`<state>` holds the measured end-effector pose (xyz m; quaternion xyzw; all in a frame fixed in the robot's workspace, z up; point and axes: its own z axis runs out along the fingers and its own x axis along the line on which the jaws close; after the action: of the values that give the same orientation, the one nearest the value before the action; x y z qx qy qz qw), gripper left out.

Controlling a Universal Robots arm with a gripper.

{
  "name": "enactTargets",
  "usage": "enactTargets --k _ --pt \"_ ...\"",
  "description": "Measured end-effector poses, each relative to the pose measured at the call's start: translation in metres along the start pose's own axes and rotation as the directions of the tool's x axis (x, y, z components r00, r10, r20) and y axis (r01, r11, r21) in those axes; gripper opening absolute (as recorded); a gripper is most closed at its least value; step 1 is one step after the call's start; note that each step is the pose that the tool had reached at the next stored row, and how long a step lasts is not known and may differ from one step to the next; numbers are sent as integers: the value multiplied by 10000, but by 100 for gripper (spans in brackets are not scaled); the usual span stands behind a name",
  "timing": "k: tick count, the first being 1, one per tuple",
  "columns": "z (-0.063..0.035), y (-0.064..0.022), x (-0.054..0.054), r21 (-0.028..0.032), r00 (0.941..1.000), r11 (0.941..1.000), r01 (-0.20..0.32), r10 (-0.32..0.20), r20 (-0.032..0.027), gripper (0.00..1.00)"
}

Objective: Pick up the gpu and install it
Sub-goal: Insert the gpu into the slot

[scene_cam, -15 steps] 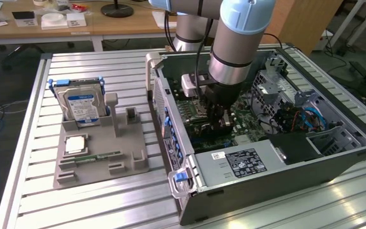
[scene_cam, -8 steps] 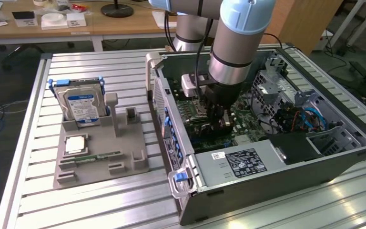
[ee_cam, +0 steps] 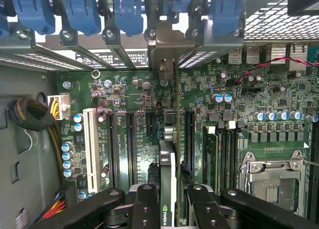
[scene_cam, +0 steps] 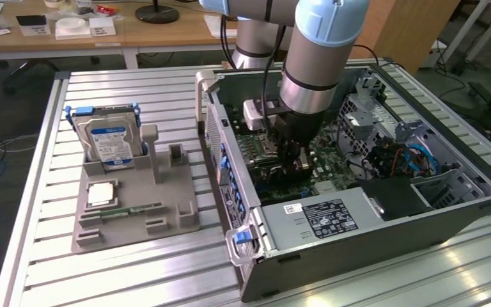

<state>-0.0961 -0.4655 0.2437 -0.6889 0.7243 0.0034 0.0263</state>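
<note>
So my gripper [ee_cam: 169,201] is clamped on the gpu [ee_cam: 168,164] right now, one black finger [ee_cam: 145,204] on each face of it, card held on edge so in the wrist view I'm basically looking straight down its thin side. The silver end bracket [ee_cam: 166,50] sits up against the back wall of the case, in among the blue slot latches [ee_cam: 82,12]. Card is down over the motherboard [ee_cam: 259,89], in line with the black expansion slots [ee_cam: 130,139]; I honestly can't tell whether its edge is in a slot or just above one.

In the exterior view the arm [scene_cam: 318,57] reaches straight down into the open computer case [scene_cam: 450,211], which lies on its side on the slatted metal table [scene_cam: 143,268]. Over on the exterior view's left there's the grey parts holder [scene_cam: 143,211] with the hard drive [scene_cam: 109,144] standing upright in it and a memory stick [scene_cam: 130,210] standing on its long edge near its front.
</note>
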Motion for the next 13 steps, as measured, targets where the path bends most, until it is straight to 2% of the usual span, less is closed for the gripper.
enactTargets --k 5,7,8,9,13 --pt "5 2 -2 4 10000 10000 -5 5 12 27" --pt "1 1 -1 1 10000 10000 -2 2 3 39" --pt "0 0 0 0 10000 10000 0 0 1 39" --pt "0 0 0 0 10000 10000 0 0 1 45" --pt "-4 0 0 -1 10000 10000 -1 1 -1 45"
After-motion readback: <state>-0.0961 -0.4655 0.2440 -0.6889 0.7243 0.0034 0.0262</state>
